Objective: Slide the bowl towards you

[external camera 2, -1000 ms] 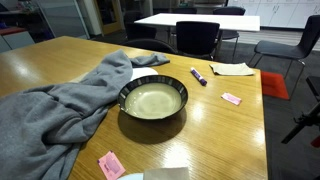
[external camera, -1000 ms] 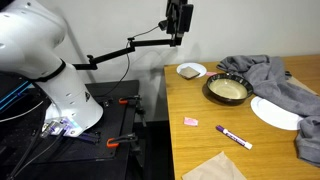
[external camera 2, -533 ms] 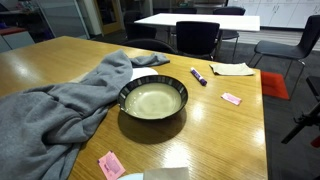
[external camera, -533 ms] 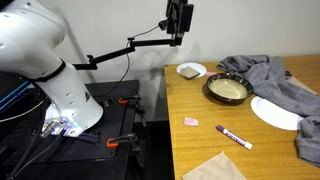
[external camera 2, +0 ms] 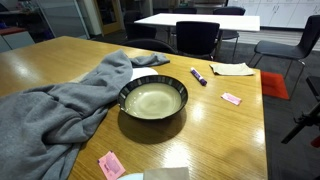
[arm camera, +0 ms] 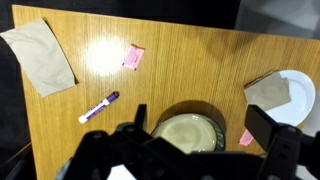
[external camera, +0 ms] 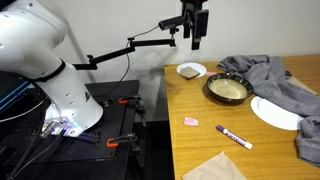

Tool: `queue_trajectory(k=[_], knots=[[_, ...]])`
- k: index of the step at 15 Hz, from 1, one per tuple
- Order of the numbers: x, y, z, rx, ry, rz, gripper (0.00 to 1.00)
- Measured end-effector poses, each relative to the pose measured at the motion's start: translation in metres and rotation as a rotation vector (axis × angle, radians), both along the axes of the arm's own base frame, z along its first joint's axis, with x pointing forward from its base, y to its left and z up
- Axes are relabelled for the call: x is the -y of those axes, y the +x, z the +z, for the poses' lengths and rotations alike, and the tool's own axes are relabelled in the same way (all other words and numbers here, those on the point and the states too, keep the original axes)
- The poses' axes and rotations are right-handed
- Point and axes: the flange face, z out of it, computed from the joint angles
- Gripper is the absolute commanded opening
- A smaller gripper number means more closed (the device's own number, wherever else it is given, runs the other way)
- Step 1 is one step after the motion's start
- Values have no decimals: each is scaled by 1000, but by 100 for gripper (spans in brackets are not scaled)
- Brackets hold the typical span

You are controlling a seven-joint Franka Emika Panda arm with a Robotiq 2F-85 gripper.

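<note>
Bare wood on the table [external camera: 185, 98] runs from the bowl [external camera: 227, 90] to the edge nearest the robot base; this lane is passable. One flank, toward the far corner of that edge: small white plate [external camera: 191, 70], near the lane. Other flank: pink packet [external camera: 190, 121] and marker [external camera: 234, 137], both apart from the bowl. Away from the base, the grey cloth [external camera: 275, 75] lies against the bowl's rim, with the white plate [external camera: 275, 112] just beside it. The gripper [external camera: 196, 44] hangs well above, with open air beneath.
</note>
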Motion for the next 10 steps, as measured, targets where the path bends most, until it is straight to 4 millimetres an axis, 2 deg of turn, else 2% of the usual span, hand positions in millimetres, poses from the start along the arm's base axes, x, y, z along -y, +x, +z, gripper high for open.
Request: queue_trajectory(k=[10], knots=[[23,78,-78,94,94,-255,100]])
